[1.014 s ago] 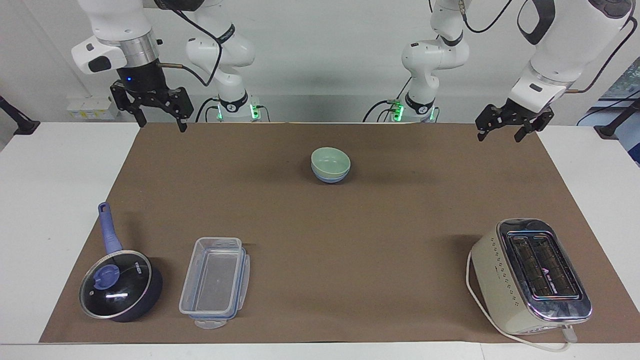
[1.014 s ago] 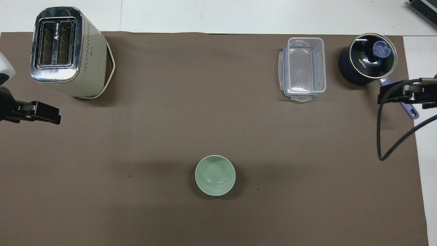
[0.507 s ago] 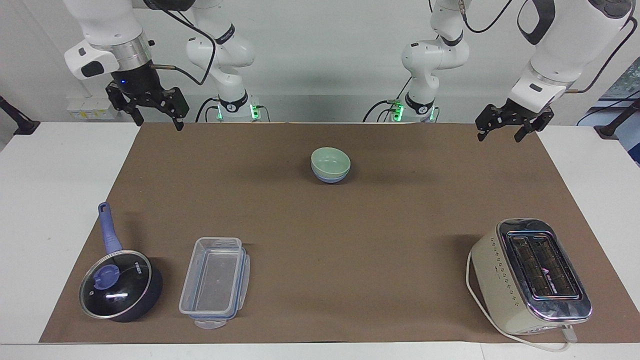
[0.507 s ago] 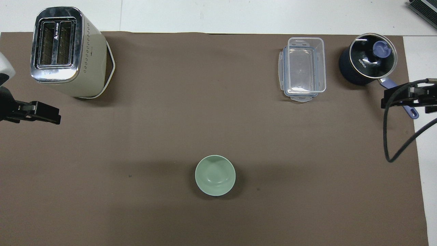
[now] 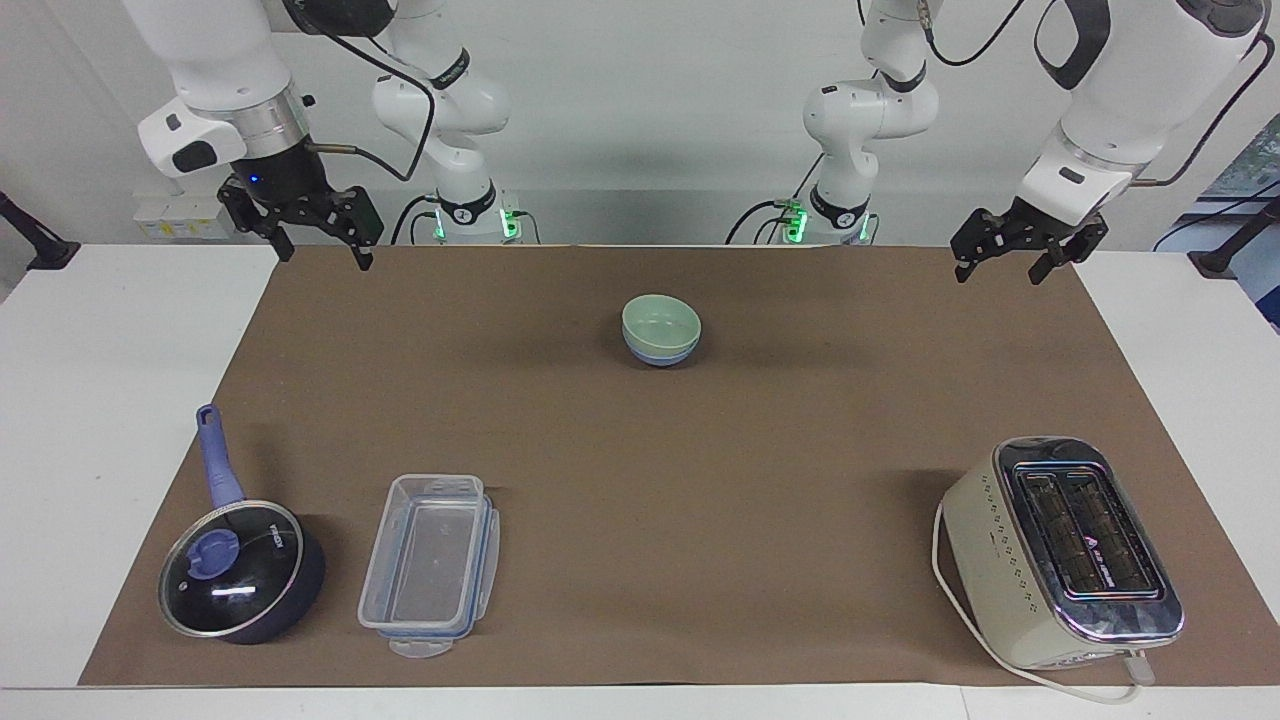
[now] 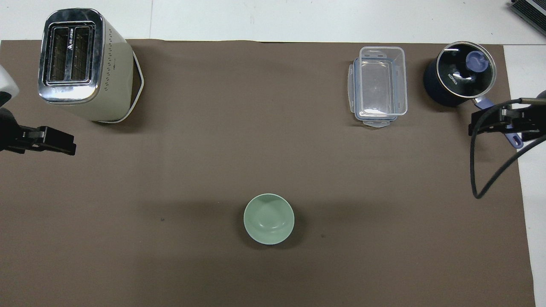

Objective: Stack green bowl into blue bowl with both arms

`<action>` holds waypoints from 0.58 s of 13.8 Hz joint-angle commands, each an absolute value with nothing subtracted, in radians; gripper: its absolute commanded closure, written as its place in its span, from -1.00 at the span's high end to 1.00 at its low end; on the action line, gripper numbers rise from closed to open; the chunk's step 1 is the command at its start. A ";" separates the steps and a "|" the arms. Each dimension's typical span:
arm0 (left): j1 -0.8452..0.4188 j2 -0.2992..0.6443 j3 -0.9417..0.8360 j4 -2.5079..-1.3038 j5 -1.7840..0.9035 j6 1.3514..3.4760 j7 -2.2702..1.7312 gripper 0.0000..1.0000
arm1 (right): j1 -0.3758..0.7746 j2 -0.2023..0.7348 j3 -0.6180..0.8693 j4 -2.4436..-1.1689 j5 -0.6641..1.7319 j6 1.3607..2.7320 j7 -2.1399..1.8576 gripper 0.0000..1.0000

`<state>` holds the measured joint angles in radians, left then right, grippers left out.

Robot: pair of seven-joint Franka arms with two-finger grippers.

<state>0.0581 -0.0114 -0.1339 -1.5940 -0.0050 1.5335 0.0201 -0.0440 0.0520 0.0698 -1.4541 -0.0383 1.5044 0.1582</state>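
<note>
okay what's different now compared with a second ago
Only the right arm's tool moved: it dipped slightly and drifted a little, empty and open, at its own end of the table. The left tool, also open, the green bowl nested in the blue bowl, and everything else stayed put.

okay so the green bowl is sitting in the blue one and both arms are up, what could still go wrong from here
Little looks at risk. The green bowl sits nested in the blue bowl, unheld, so a knock could shift the stack. The right gripper hangs open over the mat's corner, toward the saucepan end; a careless sweep might catch its handle. The left gripper waits open above the mat's edge.
</note>
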 commanded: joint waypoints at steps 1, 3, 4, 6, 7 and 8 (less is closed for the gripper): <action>0.069 -0.006 -0.143 -1.580 0.005 1.514 0.028 1.00 | -0.072 0.012 0.080 -1.526 -0.012 1.540 0.134 1.00; 0.069 -0.006 -0.143 -1.580 0.005 1.514 0.026 1.00 | -0.087 -0.006 0.080 -1.557 -0.012 1.543 0.111 1.00; 0.069 -0.006 -0.143 -1.580 0.005 1.514 0.028 1.00 | -0.090 -0.005 0.080 -1.557 -0.012 1.543 0.095 1.00; 0.069 -0.006 -0.143 -1.580 0.005 1.514 0.028 1.00 | -0.092 -0.002 0.080 -1.551 -0.014 1.546 0.083 1.00; 0.069 -0.006 -0.143 -1.580 0.005 1.514 0.028 1.00 | -0.091 0.002 0.080 -1.546 -0.014 1.546 0.086 1.00; 0.069 -0.006 -0.143 -1.580 0.005 1.514 0.028 1.00 | -0.091 0.002 0.081 -1.546 -0.012 1.546 0.095 1.00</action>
